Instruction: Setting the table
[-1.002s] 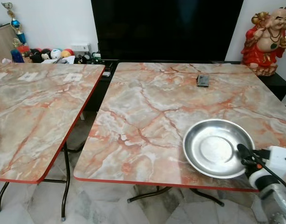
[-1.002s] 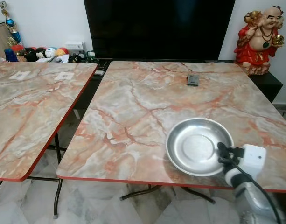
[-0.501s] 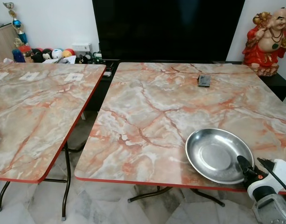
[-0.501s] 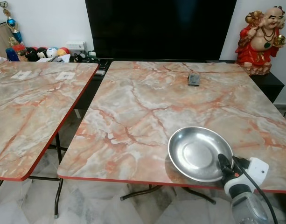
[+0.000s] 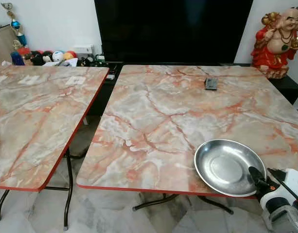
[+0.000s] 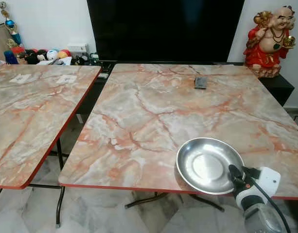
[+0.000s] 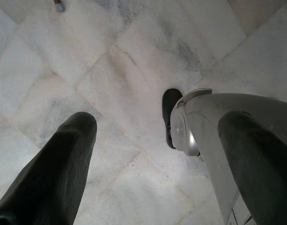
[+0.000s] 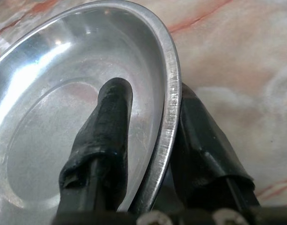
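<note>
A shiny steel plate (image 5: 226, 165) rests at the near edge of the right-hand marble table (image 5: 163, 111). My right gripper (image 5: 254, 175) is shut on the plate's near right rim. In the right wrist view one black finger (image 8: 108, 126) lies inside the steel plate (image 8: 63, 93) and the other sits under its rim. My left gripper (image 7: 152, 136) hangs open over the pale tiled floor (image 7: 115, 70), its two fingers wide apart with nothing between them.
A second marble table (image 5: 32, 111) stands to the left, a narrow gap between the two. A small dark object (image 5: 211, 83) lies far on the right table. Behind are a large black TV (image 5: 173, 29), a red statue (image 5: 277, 41) and a clutter of toys (image 5: 51, 56).
The plate has come down and nearer, from tilted above the table to lying at the near edge, with my right gripper still on its rim. The camera shifted slightly.
</note>
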